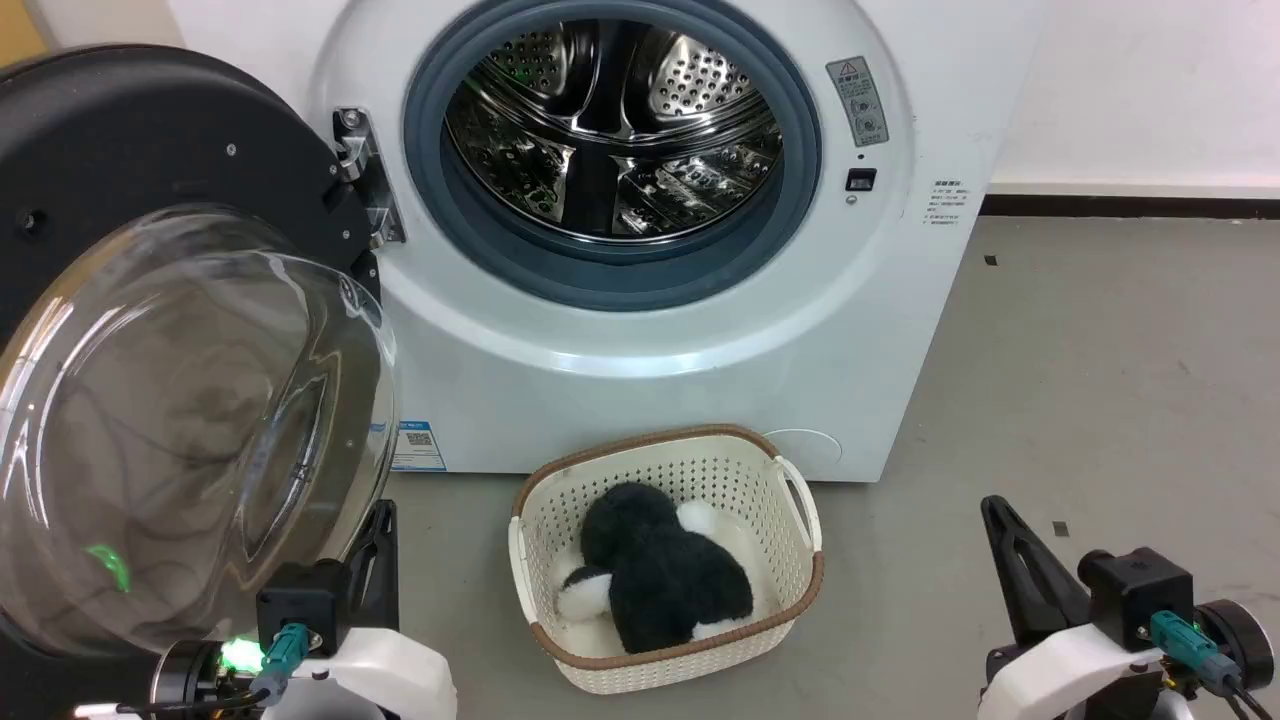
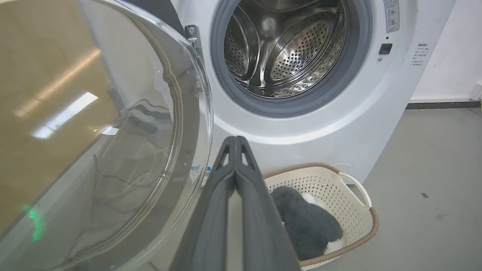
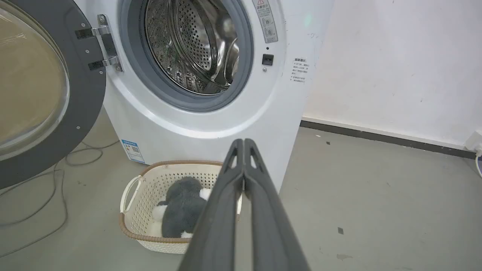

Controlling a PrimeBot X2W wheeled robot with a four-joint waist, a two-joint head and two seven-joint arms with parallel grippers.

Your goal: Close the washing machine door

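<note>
Hinges at the left of the drum mouth are holding the washing machine door swung wide open, so its clear domed bowl is bulging toward the robot and its black rim is running off the head view's left edge. The washing machine is standing by the wall with its steel drum and grey gasket fully exposed. The left gripper is sitting low, just beside the bowl's lower edge, its two fingers pressed together on nothing. The right gripper is waiting well apart to the right, likewise closed and empty. The door is looking rigid and fairly heavy, and is probably swinging freely until the latch resists. The glass is looking smooth and slippery, so fingers pushing there are risking a slide. The rim near the free edge, farthest from the hinges, is offering better purchase and leverage. Room is looking tighter low down: a cream basket holding a black-and-white plush toy is sitting just before the machine, seemingly below the door's sweep, and a cable is trailing under the door. Bare floor is leaving the right arm open space.
</note>
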